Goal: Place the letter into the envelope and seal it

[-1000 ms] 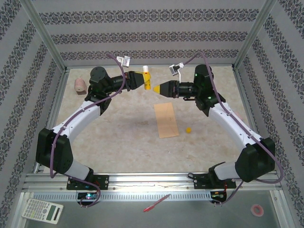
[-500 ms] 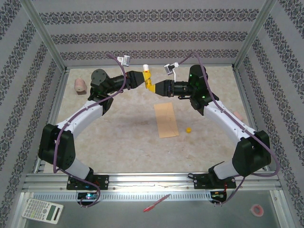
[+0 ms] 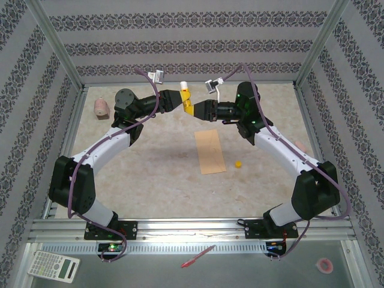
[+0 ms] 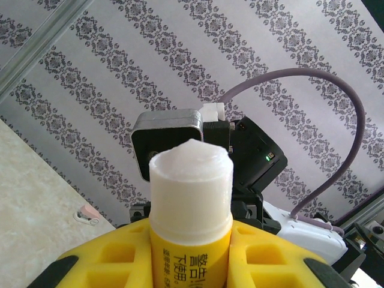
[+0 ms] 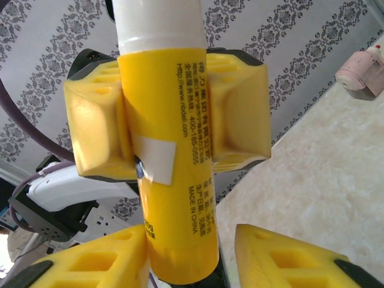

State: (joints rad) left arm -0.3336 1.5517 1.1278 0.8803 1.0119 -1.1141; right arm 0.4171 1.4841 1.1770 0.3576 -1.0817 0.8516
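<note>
My left gripper [image 3: 180,101] is shut on a yellow glue stick [image 3: 186,102], held upright above the far middle of the table with its white glue tip [image 4: 191,174] bare. My right gripper [image 3: 195,110] reaches in from the right. Its yellow fingers [image 5: 282,258] stand on either side of the stick's bottom end [image 5: 180,240]: one finger touches it, the other stands a gap away. The left gripper's fingers [image 5: 96,132] clamp the stick higher up. The tan envelope [image 3: 210,152] lies flat mid-table, its flap shut. The letter is out of view.
A small yellow cap [image 3: 238,163] lies right of the envelope. A pink object [image 3: 101,107] stands at the back left of the table. Patterned walls enclose three sides. A calculator [image 3: 54,266], a red pen [image 3: 198,256] and a pink roll [image 3: 324,264] lie below the front rail.
The right gripper moved left to the glue stick and its jaws narrowed around the stick's bottom end. The left gripper shifted slightly with the stick.
</note>
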